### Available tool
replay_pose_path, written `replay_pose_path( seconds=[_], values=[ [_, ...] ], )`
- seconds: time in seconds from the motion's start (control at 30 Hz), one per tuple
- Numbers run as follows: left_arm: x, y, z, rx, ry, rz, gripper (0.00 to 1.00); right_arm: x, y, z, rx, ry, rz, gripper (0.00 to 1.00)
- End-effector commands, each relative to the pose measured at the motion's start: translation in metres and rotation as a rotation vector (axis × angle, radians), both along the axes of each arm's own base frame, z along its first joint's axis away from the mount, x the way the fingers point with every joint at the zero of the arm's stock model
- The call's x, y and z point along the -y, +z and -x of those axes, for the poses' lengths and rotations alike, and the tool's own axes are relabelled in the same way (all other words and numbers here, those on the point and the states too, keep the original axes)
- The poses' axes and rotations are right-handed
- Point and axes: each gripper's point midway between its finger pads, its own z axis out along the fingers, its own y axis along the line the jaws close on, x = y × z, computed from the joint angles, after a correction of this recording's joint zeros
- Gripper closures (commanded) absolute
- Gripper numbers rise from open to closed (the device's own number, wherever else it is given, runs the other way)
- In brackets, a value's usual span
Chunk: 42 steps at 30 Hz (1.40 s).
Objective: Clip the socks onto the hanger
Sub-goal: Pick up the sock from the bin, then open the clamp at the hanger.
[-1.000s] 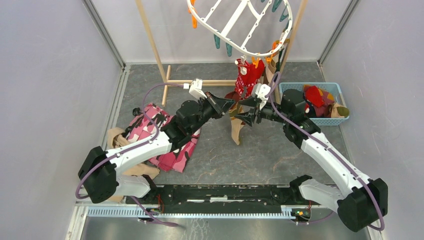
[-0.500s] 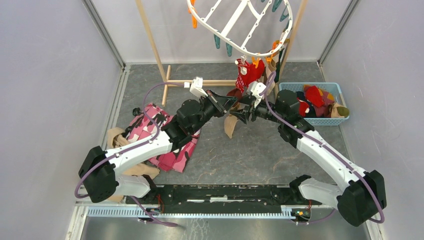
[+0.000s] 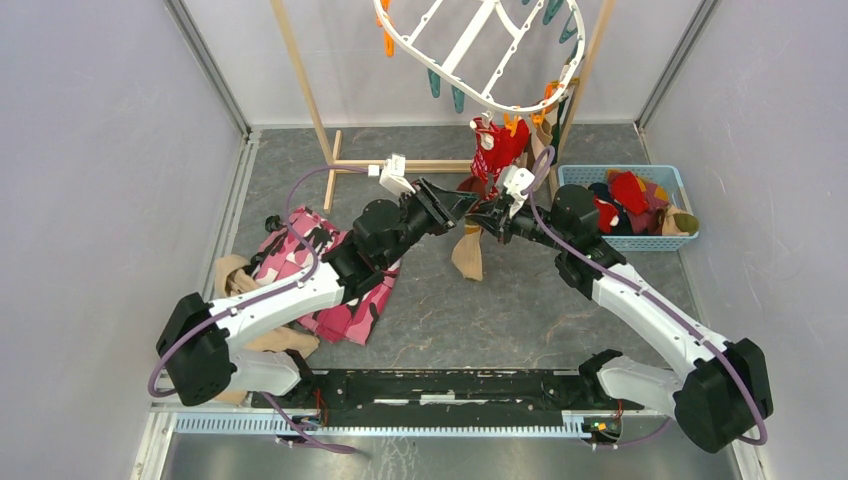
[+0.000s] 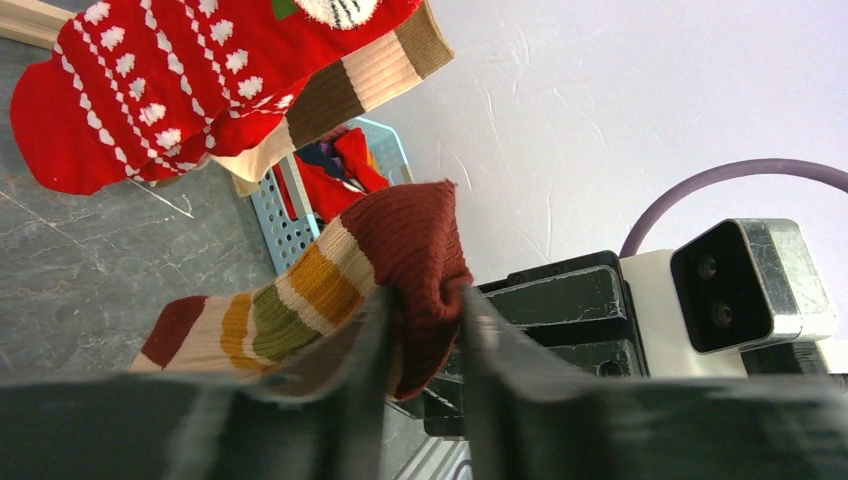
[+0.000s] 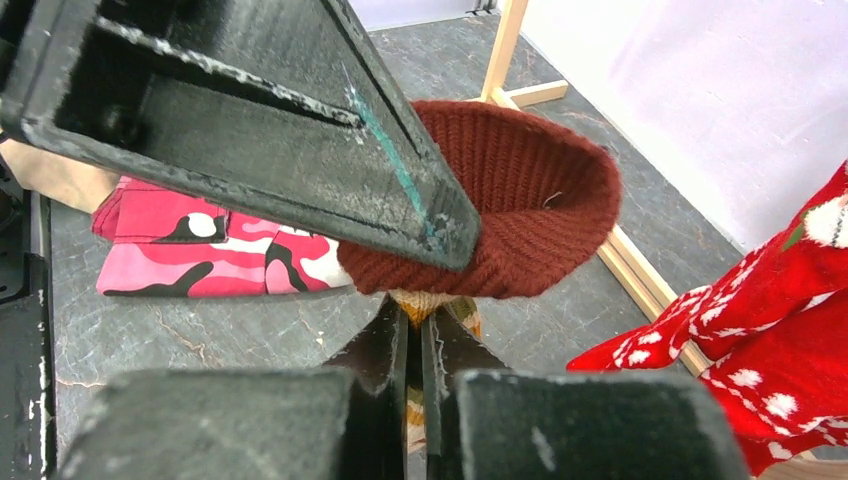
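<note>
Ok, status, left to right.

- Far left of the bench (image 3: 520, 310): tan cloth (image 3: 232, 272) lies bunched up, with the pink camo cloth (image 3: 345, 310) touching it. My left arm crosses over the camo in the top view.
- Wooden rack (image 3: 302, 85) stands at the back left.
- Left claw (image 3: 458, 203): raised mid-bench, pointing right. The jaws are a little apart, with the maroon cuff of the striped sock (image 3: 467, 255) bunched between them and touching both fingers. I can't tell whether that is a real pinch or just contact.
- The striped sock hangs down from the two claws, cuff on top, then cream, orange and green bands, toe low. I can't tell whether the toe reaches the bench.
- Right claw (image 3: 482, 214): tip to tip with the left one, pointing left. It is clenched on the same sock just below the cuff. The right wrist view shows the fingers nearly together with a thin strip of striped fabric between them. One left finger lies across the top of the cuff there.
- Hanger (image 3: 472, 37): up at the back, above and behind both claws, tilted, with orange and teal clips hanging off the ring.
- Red patterned sock (image 3: 497, 145) hangs from an orange clip (image 3: 514, 124) at the near right of the ring, just behind the claws. A tan-striped sock hangs against it in the left wrist view.
- Blue basket (image 3: 640, 241): on the bench to the right, behind my right arm, with more socks (image 3: 630, 190) piled inside, red on top.
</note>
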Motion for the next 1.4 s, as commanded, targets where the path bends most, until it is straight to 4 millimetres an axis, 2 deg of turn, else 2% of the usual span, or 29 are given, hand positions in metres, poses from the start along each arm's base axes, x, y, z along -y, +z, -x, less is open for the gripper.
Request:
replay_pose_path(
  seconds=[0.0,0.1,0.2,0.23,0.3,0.37,0.47,0.57,0.6,0.77,0.87,0.97,1.07,1.2,1.37],
  values=[
    [-0.015,0.029,0.002,0.078,0.042,-0.014,0.52,0.005,0.015,0.001,0.072,0.002,0.001,1.0],
    [-0.032,0.025,0.004,0.145,0.07,-0.12,0.37,0.012,0.02,-0.003,0.089,-0.023,0.006,1.0],
    [-0.049,0.013,0.011,0.235,0.059,-0.257,0.11,0.016,0.024,-0.006,0.102,-0.032,0.013,1.0],
    [-0.056,0.015,0.016,0.285,0.05,-0.29,0.04,0.016,0.025,-0.007,0.105,-0.033,0.015,1.0],
    [-0.069,0.013,0.02,0.37,0.028,-0.357,0.0,0.016,0.025,-0.008,0.107,-0.028,0.017,1.0],
    [-0.082,0.013,0.018,0.427,0.011,-0.391,0.0,0.014,0.026,-0.009,0.105,-0.022,0.018,1.0],
    [-0.096,0.019,0.003,0.448,-0.063,-0.35,0.01,0.012,0.026,-0.01,0.104,-0.014,0.016,1.0],
    [-0.099,0.033,-0.006,0.513,-0.158,-0.238,0.09,0.012,0.028,-0.013,0.117,-0.021,0.019,1.0],
    [-0.099,0.044,-0.008,0.551,-0.172,-0.198,0.1,0.012,0.03,-0.015,0.127,-0.023,0.021,1.0],
    [-0.091,0.066,-0.029,0.582,-0.162,-0.136,0.13,0.01,0.031,-0.024,0.14,-0.029,0.037,1.0],
    [-0.089,0.076,-0.047,0.573,-0.12,-0.129,0.2,0.008,0.03,-0.026,0.139,-0.025,0.037,1.0],
    [-0.087,0.079,-0.068,0.575,-0.074,-0.148,0.24,0.007,0.029,-0.027,0.136,-0.02,0.035,1.0],
    [-0.084,0.078,-0.087,0.582,-0.041,-0.179,0.32,0.006,0.029,-0.025,0.134,-0.012,0.032,1.0],
    [-0.074,0.08,-0.105,0.573,-0.047,-0.189,0.39,0.006,0.029,-0.024,0.128,-0.007,0.029,1.0],
    [-0.061,0.085,-0.126,0.536,-0.025,-0.218,0.39,0.005,0.028,-0.023,0.119,-0.003,0.027,1.0]
  ],
)
